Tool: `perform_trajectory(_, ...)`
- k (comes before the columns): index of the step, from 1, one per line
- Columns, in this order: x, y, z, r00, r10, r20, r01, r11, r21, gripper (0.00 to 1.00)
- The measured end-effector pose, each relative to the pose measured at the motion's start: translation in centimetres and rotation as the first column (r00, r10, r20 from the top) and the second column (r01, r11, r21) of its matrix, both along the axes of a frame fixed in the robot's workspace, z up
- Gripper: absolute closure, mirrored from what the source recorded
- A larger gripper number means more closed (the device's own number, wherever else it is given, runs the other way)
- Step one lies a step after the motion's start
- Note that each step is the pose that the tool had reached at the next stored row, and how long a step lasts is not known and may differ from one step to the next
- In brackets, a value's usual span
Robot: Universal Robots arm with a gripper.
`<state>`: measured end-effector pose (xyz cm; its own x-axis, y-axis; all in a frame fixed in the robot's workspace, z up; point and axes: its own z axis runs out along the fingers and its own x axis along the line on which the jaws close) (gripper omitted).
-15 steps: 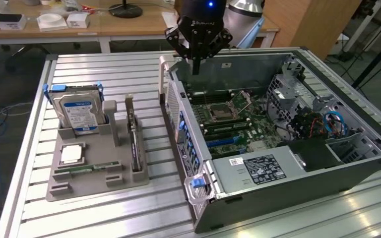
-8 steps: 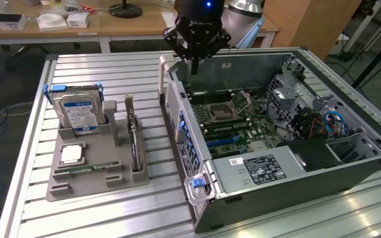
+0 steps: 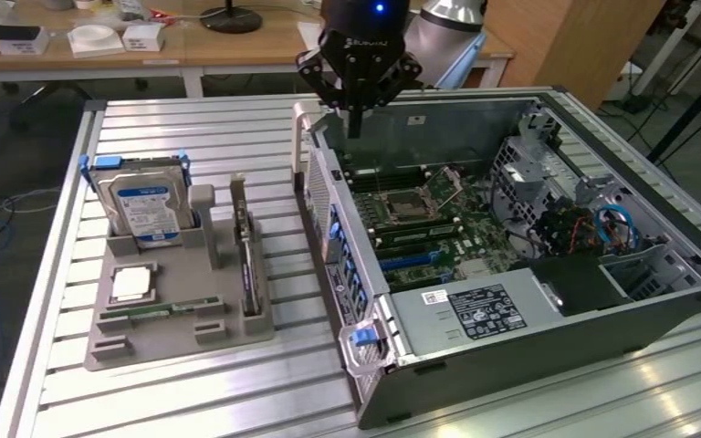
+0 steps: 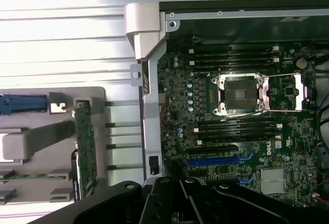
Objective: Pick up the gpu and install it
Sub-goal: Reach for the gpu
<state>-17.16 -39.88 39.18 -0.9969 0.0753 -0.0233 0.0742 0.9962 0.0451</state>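
Claw (image 3: 353, 126) above open case (image 3: 533, 365), empty; gpu (image 3: 248, 265) not yet picked up

Claw hangs over the case's front frame, fingers pointing down; they look pressed together with nothing between them. In the wrist view the claw (image 4: 181, 183) sits over the case frame (image 4: 146, 29) at the board's edge. Gpu stands on edge in a slot of the grey holder (image 3: 168, 351), on the exterior view's left of the case, just beside it and apart from the claw; the wrist view shows the gpu (image 4: 84, 152) as a thin green strip in its slot. Hard drive (image 3: 143, 208) stands upright in the same holder, farther from the case than the gpu. Inside the case the board (image 3: 430, 214) lies exposed, with its socket (image 4: 241, 94) and a blue slot (image 4: 213, 160) bare
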Motion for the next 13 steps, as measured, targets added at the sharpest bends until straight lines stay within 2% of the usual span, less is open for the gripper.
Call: perform_trajectory(13,-0.64,0.0,-0.02,1.0,0.0,0.0,0.0,1.0,0.0,0.89)
